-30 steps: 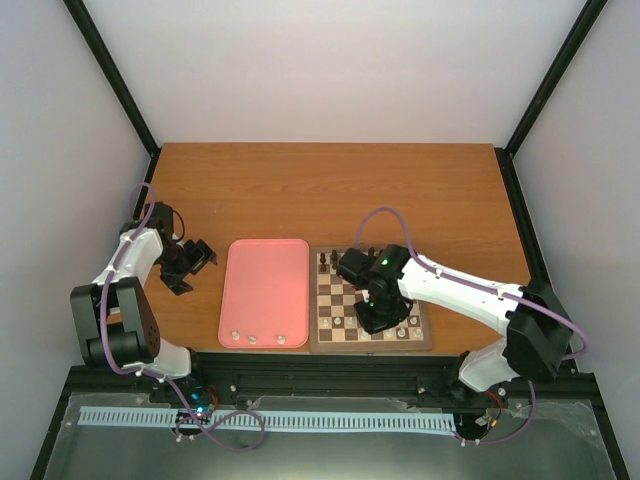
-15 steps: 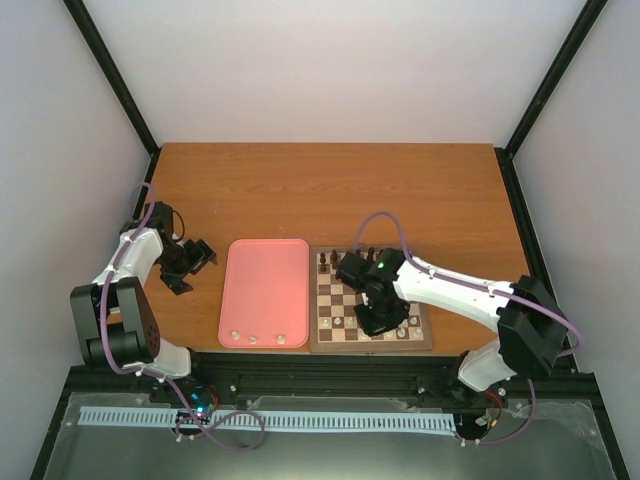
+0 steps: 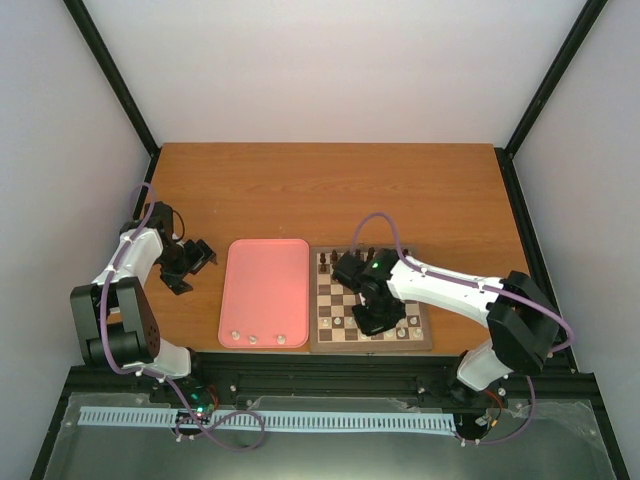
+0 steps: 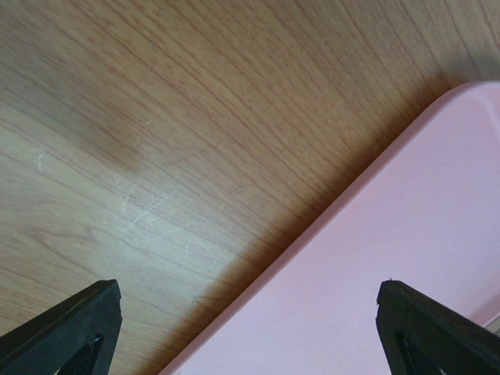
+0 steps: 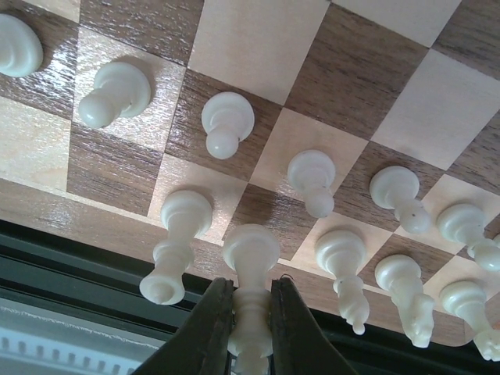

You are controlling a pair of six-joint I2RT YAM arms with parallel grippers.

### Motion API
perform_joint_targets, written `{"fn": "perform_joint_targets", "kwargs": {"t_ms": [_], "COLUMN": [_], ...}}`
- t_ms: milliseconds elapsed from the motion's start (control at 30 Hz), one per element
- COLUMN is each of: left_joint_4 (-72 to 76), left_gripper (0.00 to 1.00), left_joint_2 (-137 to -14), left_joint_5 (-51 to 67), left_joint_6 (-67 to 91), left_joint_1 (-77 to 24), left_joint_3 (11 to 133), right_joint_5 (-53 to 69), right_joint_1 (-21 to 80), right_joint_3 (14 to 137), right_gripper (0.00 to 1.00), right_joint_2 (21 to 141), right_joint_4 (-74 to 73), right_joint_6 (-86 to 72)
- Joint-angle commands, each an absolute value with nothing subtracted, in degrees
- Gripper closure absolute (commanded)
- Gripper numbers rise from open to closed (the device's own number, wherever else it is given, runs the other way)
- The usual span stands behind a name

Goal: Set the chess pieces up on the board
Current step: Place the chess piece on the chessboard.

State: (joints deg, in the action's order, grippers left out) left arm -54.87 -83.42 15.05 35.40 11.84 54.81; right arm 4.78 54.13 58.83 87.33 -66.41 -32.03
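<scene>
The board [image 3: 316, 344] lies at the table's near edge, right of centre. Several white chess pieces stand on its two nearest rows [image 5: 224, 123]. My right gripper [image 5: 251, 289] hangs over the near row and is shut on a tall white chess piece [image 5: 251, 254], whose base sits at a near-row square. Close on its left stands another white piece [image 5: 176, 232]. From above, the right gripper [image 3: 372, 320] covers the board's near middle. Three white pieces [image 3: 253, 339] lie in the pink tray. My left gripper [image 4: 250, 316] is open, with nothing between its fingers.
The pink tray [image 3: 263, 285] lies just left of the board; its rim [image 4: 312, 234] runs just right of my left gripper [image 3: 190, 265]. Dark pieces [image 3: 325, 262] stand on the board's far row. A black rail [image 5: 94, 266] runs along the near table edge.
My right gripper has moved slightly down, still shut on the white piece. The left arm has not moved.
</scene>
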Motion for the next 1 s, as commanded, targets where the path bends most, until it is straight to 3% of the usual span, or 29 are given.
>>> {"fn": "perform_joint_targets", "kwargs": {"t_ms": [0, 967], "left_joint_4": [-54.40, -54.42], "left_gripper": [0.00, 0.00], "left_joint_2": [-83.59, -83.47], "left_joint_5": [15.20, 15.20], "left_joint_6": [35.86, 35.77], "left_joint_1": [11.60, 11.51], "left_joint_3": [56.33, 56.27], "right_joint_5": [3.17, 2.67], "right_joint_1": [53.88, 53.88], "right_joint_3": [59.12, 58.00], "right_gripper": [0.91, 0.83], "right_joint_2": [88.07, 88.47], "right_joint_4": [-66.88, -66.80], "right_joint_6": [-32.50, -32.41]}}
